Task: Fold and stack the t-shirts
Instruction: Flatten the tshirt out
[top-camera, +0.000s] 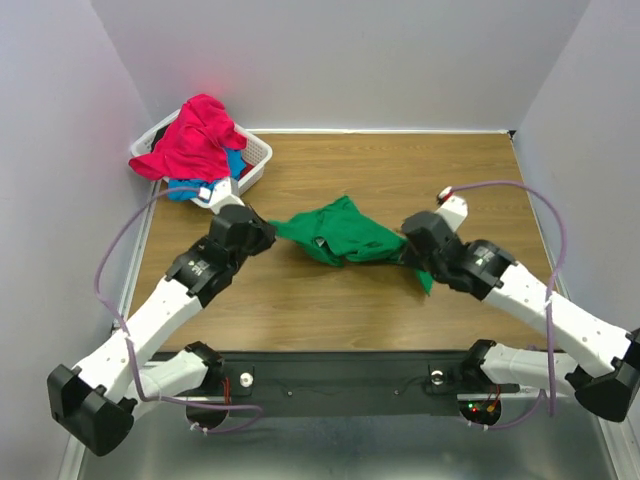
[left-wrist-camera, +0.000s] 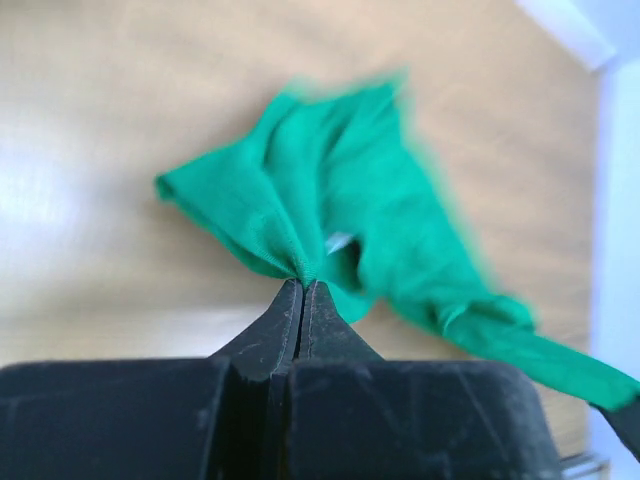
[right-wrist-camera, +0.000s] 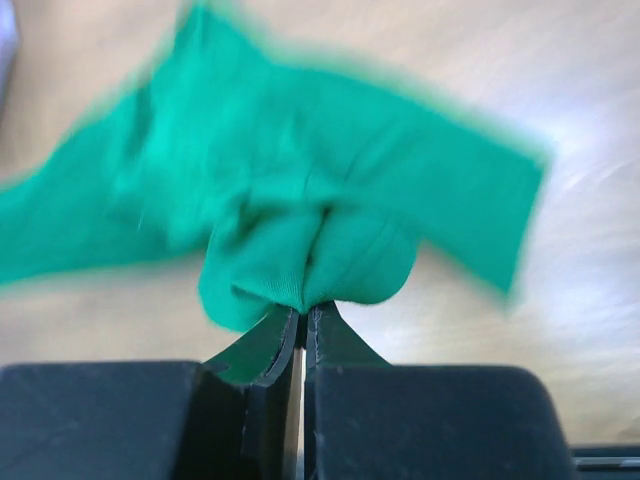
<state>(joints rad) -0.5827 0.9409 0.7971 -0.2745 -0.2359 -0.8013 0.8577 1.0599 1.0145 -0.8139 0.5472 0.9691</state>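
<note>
The green t-shirt (top-camera: 345, 235) lies bunched and creased on the wooden table (top-camera: 330, 310), about mid-table, with one tail trailing toward the near right. The left gripper (left-wrist-camera: 303, 285) is clamped tight on a gathered pinch at the shirt's left end. The right gripper (right-wrist-camera: 303, 312) is likewise closed on a bulging fold at its right end. Both wrist views show cloth caught between the jaws. Which part of the garment each pinch holds cannot be determined. The step in hand appears to be spreading the shirt flat ahead of folding. Recommended: raise both ends together, draw them apart evenly until the creases drop out, then lay the shirt down square. An uneven pull would likely twist it or slip a pinch. A pinkish-red t-shirt (top-camera: 195, 135) and a blue t-shirt (top-camera: 235, 163) sit heaped in the white basket (top-camera: 255, 160) at far left, not yet folded.
</note>
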